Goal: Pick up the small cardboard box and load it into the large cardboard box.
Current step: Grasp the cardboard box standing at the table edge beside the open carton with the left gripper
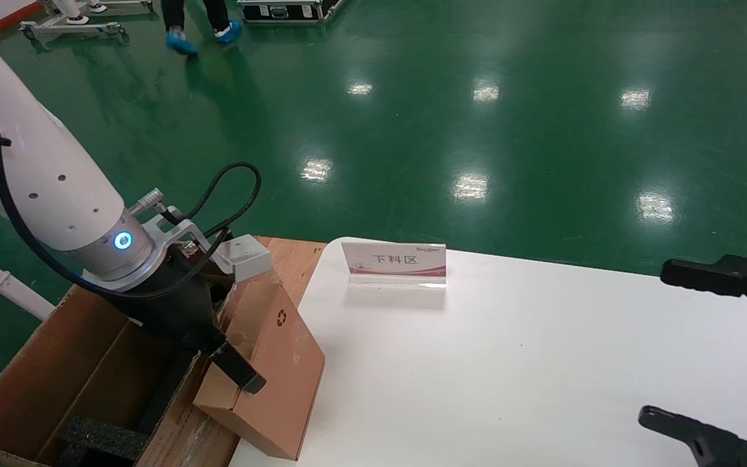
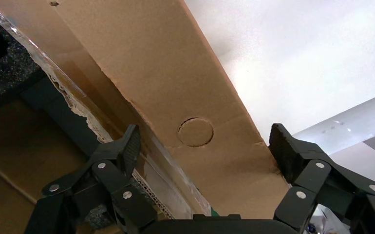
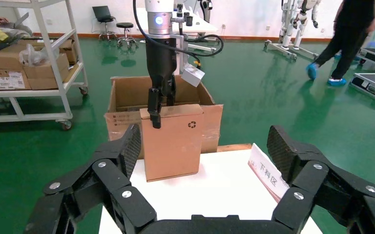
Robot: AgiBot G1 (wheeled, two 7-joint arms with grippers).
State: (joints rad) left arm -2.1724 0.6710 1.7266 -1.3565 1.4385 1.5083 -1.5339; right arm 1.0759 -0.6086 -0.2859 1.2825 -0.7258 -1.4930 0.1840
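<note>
The small cardboard box [image 1: 276, 376] stands tilted on the left edge of the white table [image 1: 509, 363], its recycling symbol facing across the table. My left gripper [image 1: 227, 363] comes down over its top edge, one finger [image 1: 240, 373] on the front face and the other hidden behind, open around it. The left wrist view shows the box's narrow side [image 2: 176, 73] between the fingers of that gripper [image 2: 205, 146]. The large cardboard box [image 1: 56, 370] stands open right beside it, with black foam [image 1: 101, 438] inside. My right gripper [image 1: 685, 350] is open and empty over the table's right side.
A pink-and-white sign [image 1: 394, 259] stands at the table's far edge. A wooden board [image 1: 296, 253] lies behind the small box. The right wrist view shows a shelf cart [image 3: 29, 73] with cartons beyond the large box [image 3: 127, 97]. A person [image 1: 198, 26] walks on the green floor.
</note>
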